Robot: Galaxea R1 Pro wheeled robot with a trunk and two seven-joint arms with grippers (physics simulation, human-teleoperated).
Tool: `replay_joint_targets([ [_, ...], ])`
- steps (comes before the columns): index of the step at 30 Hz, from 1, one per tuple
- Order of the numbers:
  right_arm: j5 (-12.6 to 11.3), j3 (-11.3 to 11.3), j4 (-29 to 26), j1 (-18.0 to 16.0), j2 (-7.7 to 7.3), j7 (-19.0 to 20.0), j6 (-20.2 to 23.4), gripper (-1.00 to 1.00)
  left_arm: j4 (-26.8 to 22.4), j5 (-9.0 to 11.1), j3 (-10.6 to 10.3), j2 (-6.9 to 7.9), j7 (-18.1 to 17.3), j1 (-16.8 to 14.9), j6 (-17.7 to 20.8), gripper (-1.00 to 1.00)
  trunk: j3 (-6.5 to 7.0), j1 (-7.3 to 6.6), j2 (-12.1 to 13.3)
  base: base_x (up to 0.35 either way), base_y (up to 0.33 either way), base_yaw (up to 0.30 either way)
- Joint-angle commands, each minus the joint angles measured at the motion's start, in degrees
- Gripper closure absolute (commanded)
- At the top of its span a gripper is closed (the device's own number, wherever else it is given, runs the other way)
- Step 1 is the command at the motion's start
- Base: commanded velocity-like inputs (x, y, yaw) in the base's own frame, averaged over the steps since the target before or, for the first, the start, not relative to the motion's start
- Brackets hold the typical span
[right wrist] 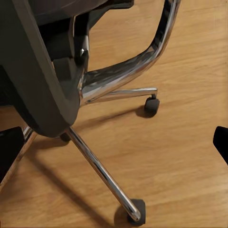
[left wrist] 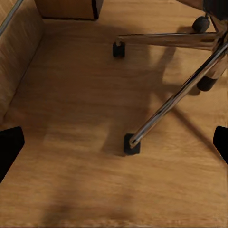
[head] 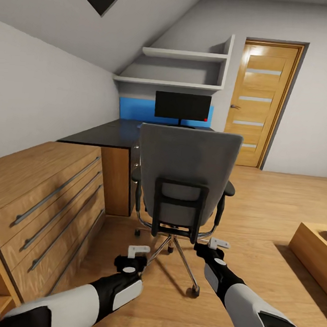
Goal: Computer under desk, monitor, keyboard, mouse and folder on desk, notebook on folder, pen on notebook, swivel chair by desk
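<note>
indoors, a bedroom with a pale sloped ceiling and a wooden floor (head: 259,203) spreads out ahead in the head view. a wooden door (head: 262,103) with frosted glass strips stands closed at the far right. along the left wall runs a wooden chest of drawers (head: 44,207) with long grey handles, and beyond it a dark-topped desk (head: 106,134) sits in the far corner under two white shelves (head: 184,55). a black monitor (head: 182,107) stands upright on the desk in front of a blue panel (head: 134,108).

the grey swivel chair (head: 185,173) stands in the middle of the floor just in front of the desk, its back turned to the camera, hiding its seat, so anything on the seat cannot be seen. its chrome legs and black wheels spread out below.

the left gripper (head: 139,251) hangs low over the floor just left of the chair's base; in the left wrist view its black fingertips (left wrist: 9,147) sit wide apart at the edges, with nothing between them but floor and a chrome chair leg (left wrist: 175,102). the right gripper (head: 219,243) hangs close beside the chair's lower right side; in the right wrist view its fingertips (right wrist: 9,149) are likewise spread wide and hold nothing.
</note>
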Motion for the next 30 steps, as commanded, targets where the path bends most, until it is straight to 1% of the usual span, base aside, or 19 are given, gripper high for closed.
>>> replay_joint_targets([
  [1,0.34,-0.38,0.07,-0.04,0.05,-0.08,-0.57,-1.0,1.28,0.56,-0.21,-0.6,-0.55,-0.27,0.4,-1.0,-0.06,-0.01,-0.03,0.0,0.0,0.0],
  [2,0.34,-0.36,0.08,-0.04,0.06,-0.07,-0.94,-1.0,2.24,0.55,-0.04,-1.06,-1.19,-0.53,1.29,-1.0,-0.06,-0.01,-0.03,0.0,0.0,0.0],
  [7,0.38,-0.31,0.32,-0.04,0.07,-0.06,-2.96,-1.0,4.79,0.57,0.47,-1.1,-3.4,-2.11,5.88,-1.0,-0.06,-0.01,-0.03,0.0,0.0,0.0],
  [10,0.58,-0.26,0.59,0.02,0.12,-0.04,-4.25,-1.0,5.39,0.63,0.6,-1.1,-4.11,-2.74,7.15,-1.0,-0.06,-0.01,-0.03,0.0,0.0,0.0],
  [13,1.52,-0.15,1.2,0.1,0.15,-0.05,-5.49,-1.0,5.69,0.74,0.75,-1.1,-4.48,-3.06,7.36,-1.0,-0.06,-0.01,-0.03,0.0,0.0,0.0],
  [15,2.65,-0.03,1.77,0.14,0.15,-0.05,-6.21,-1.0,5.79,0.78,0.81,-1.1,-4.63,-3.19,6.65,-1.0,-0.06,-0.01,-0.03,0.0,0.0,0.0],
  [17,4.08,0.09,2.39,0.17,0.16,-0.05,-6.83,-1.0,5.8,0.78,0.84,-1.1,-4.68,-3.26,4.97,-1.0,-0.06,-0.01,-0.03,0.0,0.0,0.0],
  [20,6.55,0.19,3.36,0.2,0.33,-0.05,-7.69,-1.0,5.82,0.79,0.85,-1.1,-4.71,-3.33,1.19,-1.0,-0.06,-0.01,-0.03,0.0,0.0,0.0],
  [21,8.15,0.21,3.92,0.2,0.77,-0.06,-8.2,-1.0,5.79,0.82,0.81,-1.1,-4.74,-3.36,-1.26,-1.0,-0.06,-0.01,-0.03,0.0,0.0,0.0],
  [23,9.66,0.19,4.3,0.21,1.33,-0.06,-8.68,-1.0,5.79,0.85,0.78,-1.1,-4.76,-3.37,-3.08,-1.0,-0.06,-0.01,-0.03,0.0,0.0,0.0],
  [27,12.3,0.17,4.77,0.22,2.17,-0.11,-9.58,-1.0,5.81,0.91,0.75,-1.1,-4.76,-3.39,-5.03,-1.0,-0.06,-0.01,-0.03,0.0,0.0,0.0],
  [30,13.56,0.18,4.97,0.22,2.48,-0.13,-10.07,-1.0,5.82,0.93,0.71,-1.1,-4.79,-3.4,-5.69,-1.0,-0.06,-0.01,-0.03,0.0,0.0,0.0],
])
